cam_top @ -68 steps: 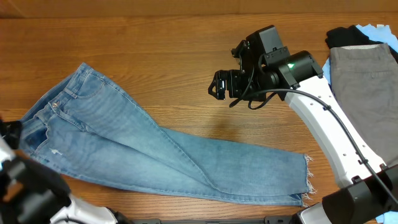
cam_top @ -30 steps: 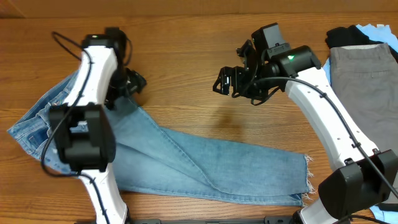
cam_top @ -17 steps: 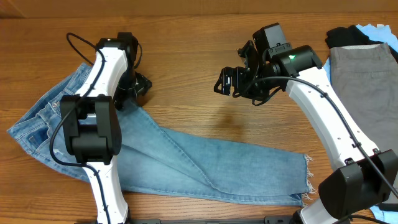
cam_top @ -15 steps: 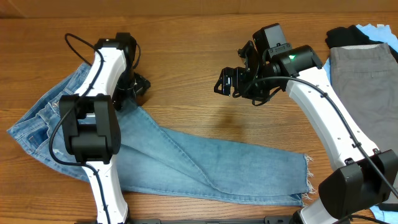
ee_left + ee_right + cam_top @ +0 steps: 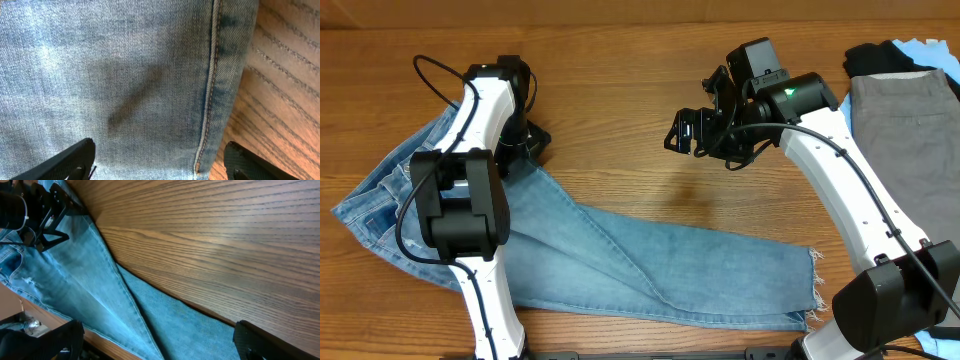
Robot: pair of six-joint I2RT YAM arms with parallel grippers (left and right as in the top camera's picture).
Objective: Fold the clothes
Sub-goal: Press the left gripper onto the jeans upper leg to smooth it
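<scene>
The light-blue jeans (image 5: 620,265) lie flat on the wooden table, waist at the left, frayed hems at the lower right. My left gripper (image 5: 525,150) is open and sits low over the upper edge of the jeans near the hip; in the left wrist view its fingers (image 5: 160,165) straddle the side seam of the jeans (image 5: 125,75). My right gripper (image 5: 685,133) is open and empty, held above bare table right of centre. In the right wrist view the gripper (image 5: 160,345) looks down on the jeans' legs (image 5: 165,315).
A pile of other clothes lies at the right edge: a grey garment (image 5: 910,130), a black one (image 5: 880,58) and a light-blue one (image 5: 925,48). The table's front edge (image 5: 100,340) runs just below the jeans.
My left arm moved right and reached to the jeans' upper edge by the hip, shifting slightly left in the last half second. The waist end has bunched and shifted. The right arm barely moved.
</scene>
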